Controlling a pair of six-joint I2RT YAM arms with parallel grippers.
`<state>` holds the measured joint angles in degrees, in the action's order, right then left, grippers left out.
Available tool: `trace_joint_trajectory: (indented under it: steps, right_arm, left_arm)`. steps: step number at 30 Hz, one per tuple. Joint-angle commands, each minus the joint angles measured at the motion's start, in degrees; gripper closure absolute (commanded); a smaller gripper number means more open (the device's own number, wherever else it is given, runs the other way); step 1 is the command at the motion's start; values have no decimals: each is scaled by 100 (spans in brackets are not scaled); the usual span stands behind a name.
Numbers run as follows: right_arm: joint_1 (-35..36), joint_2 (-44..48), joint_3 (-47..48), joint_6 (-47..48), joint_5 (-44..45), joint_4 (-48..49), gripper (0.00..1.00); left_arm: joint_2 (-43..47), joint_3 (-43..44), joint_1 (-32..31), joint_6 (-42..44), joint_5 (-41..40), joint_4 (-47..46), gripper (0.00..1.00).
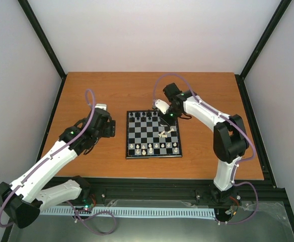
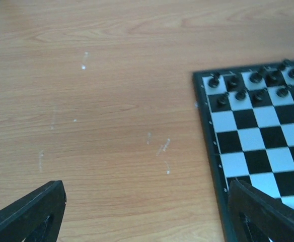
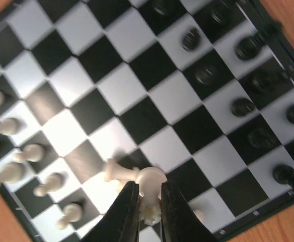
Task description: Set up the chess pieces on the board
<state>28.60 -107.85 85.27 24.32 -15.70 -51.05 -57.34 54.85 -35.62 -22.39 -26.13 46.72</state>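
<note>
The board (image 1: 128, 136) lies mid-table, with black pieces (image 1: 146, 116) along its far rows and cream-white pieces (image 1: 152, 147) along its near rows. My right gripper (image 1: 165, 127) hangs over the board's right half, shut on a cream-white piece (image 3: 152, 177) that it holds above the squares. In the right wrist view the gripper (image 3: 149, 194) has another white piece (image 3: 118, 173) lying on its side just left of it. My left gripper (image 1: 105, 124) is open and empty over bare table left of the board (image 2: 213, 151); its fingers (image 2: 33, 214) are wide apart.
The wooden table (image 1: 96, 91) is ringed by a black frame and white walls. Black pieces (image 2: 240, 85) crowd the board's far corner in the left wrist view. White pieces (image 3: 6, 151) stand in rows at the left of the right wrist view.
</note>
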Motion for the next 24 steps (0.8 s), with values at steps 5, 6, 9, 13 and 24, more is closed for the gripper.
trace_joint_trajectory:
  steps: [5, 6, 9, 13, 24]
  right_arm:
    - [1124, 195, 460, 176, -231, -352, 89]
    - [1261, 153, 516, 183, -224, -373, 89]
    - [1659, -15, 786, 204, -192, -435, 89]
    - [2134, -442, 1132, 203, -161, -560, 89]
    - [2794, -1165, 1259, 247, 170, -447, 89]
  left_arm:
    - [19, 219, 316, -401, -704, 118, 7]
    - [54, 213, 323, -425, -790, 113, 7]
    - [169, 191, 361, -446, -892, 51, 6]
    - [196, 199, 362, -492, -1159, 104, 6]
    - [534, 170, 362, -434, -1446, 96, 4]
